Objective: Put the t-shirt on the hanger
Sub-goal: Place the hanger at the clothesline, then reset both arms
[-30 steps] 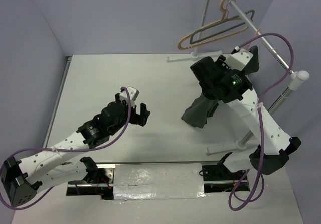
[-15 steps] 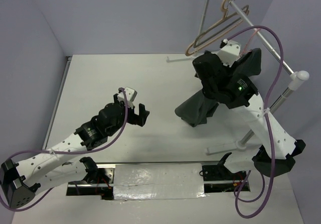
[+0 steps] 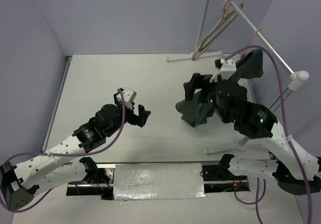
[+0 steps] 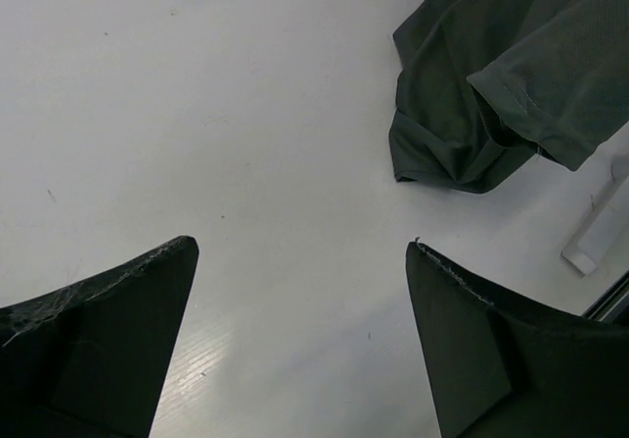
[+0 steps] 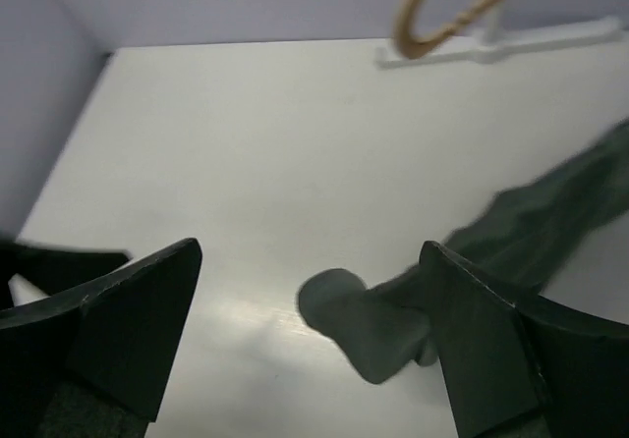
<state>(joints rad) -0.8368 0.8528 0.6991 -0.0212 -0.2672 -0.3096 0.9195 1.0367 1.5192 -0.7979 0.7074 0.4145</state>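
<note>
Shirt (image 3: 193,114) hangs dark and slack at the table's right side. Its top is bunched up by the rail (image 3: 273,53), just under the hanger (image 3: 258,31), of which only the thin pink hook shows. Its lower end trails onto the table (image 3: 125,73) right of centre, in a crumpled heap.

The right gripper (image 3: 192,85) stands high above that heap with its jaws spread wide and nothing between them. The left gripper (image 3: 137,117) hovers over bare surface left of centre, equally wide and empty, well apart from the cloth.

By my reading the hanging is largely done, with the shirt let go. The right arm hides whether both shoulders sit on the hanger, so that remains to check, and then the arm has to back off.

Room is generous leftward and toward the far edge. The far right corner is tight: the rail slants overhead, the tan hanger (image 3: 208,43) dangles there, and a rack foot (image 3: 223,147) lies near the right arm's base.
</note>
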